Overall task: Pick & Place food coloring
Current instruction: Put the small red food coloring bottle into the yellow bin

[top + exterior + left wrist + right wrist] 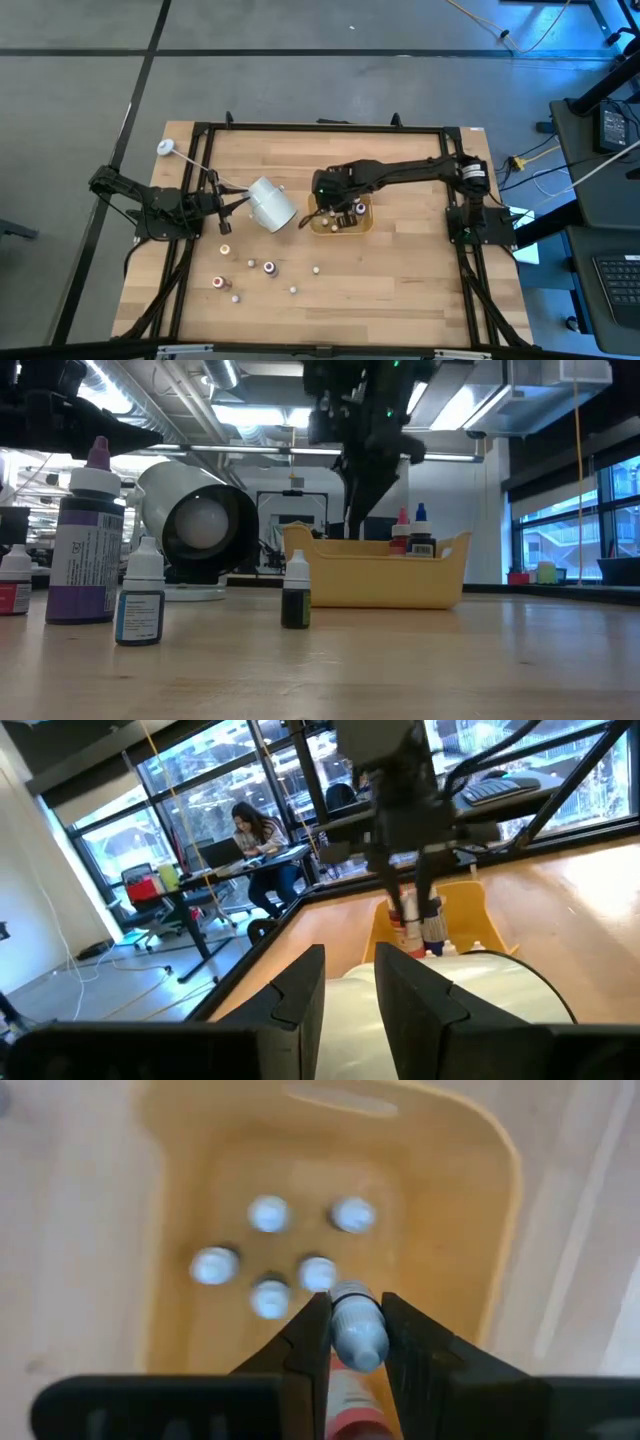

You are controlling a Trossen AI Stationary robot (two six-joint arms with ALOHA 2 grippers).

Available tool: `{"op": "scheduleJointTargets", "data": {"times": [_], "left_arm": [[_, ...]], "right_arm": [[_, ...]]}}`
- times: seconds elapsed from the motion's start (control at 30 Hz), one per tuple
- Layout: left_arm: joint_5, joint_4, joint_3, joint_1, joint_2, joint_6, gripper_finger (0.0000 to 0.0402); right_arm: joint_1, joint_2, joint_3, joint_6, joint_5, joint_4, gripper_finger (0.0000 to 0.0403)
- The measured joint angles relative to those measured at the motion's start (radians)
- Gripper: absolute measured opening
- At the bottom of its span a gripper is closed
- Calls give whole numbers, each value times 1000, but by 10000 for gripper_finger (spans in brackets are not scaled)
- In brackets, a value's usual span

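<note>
Nearest the low camera, several tiny food coloring bottles stand upright on the pale wooden table: a larger purple-capped bottle, a small white-capped one with a blue label just beside it, and a dark green one standing apart in front of the tray. The high view shows more loose bottles scattered over the table's front left part.

Behind them is a large white lamp, its open mouth toward the low camera. The left gripper sits at the lamp's left end, its fingers slightly parted against the white wall, gripping nothing.

Farther back rests the yellow-orange rounded plastic tray, with five white-capped bottles standing inside. The right gripper hangs directly above the tray, its jaws clamped on a small white-capped bottle held over the tray's interior.

Beyond the table, a person sits at a desk.
</note>
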Motion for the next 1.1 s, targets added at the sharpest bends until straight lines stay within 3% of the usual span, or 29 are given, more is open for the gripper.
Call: {"op": "scheduleJointTargets", "data": {"times": [0.3, 1.1], "left_arm": [[-3, 0, 0, 0, 0, 46, 88], [-3, -1, 0, 0, 0, 45, 88]], "right_arm": [[-52, 20, 0, -22, -59, 53, 80], [-51, 132, 0, -25, -60, 102, 81]]}}
